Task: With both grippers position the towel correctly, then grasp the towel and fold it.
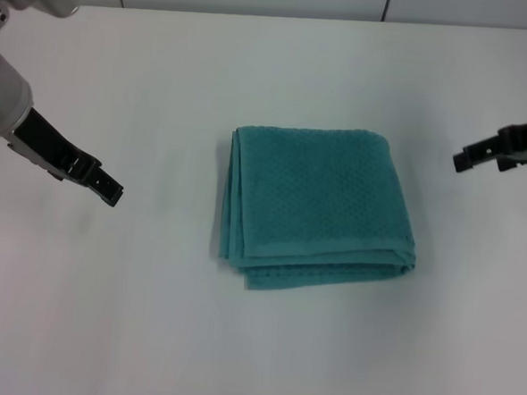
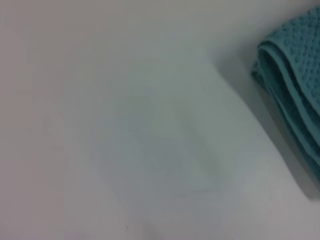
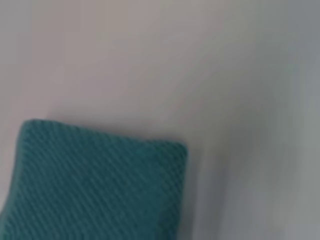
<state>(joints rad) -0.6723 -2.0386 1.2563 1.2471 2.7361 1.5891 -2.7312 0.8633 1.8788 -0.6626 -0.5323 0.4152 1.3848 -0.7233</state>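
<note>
Towel lies folded in layers at the middle of the white desk, apparently finished. Left gripper and right gripper hang well apart on either flank, touching nothing; both are parted.

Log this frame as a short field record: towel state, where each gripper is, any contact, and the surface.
towel: teal towel lying folded in layers at the middle of the table, stacked edges showing along its left and near sides
left gripper: left gripper off to the towel's left, apart from it
right gripper: right gripper off to the towel's right, apart from it
contact: none; neither gripper touches the towel
surface: plain white table
</note>
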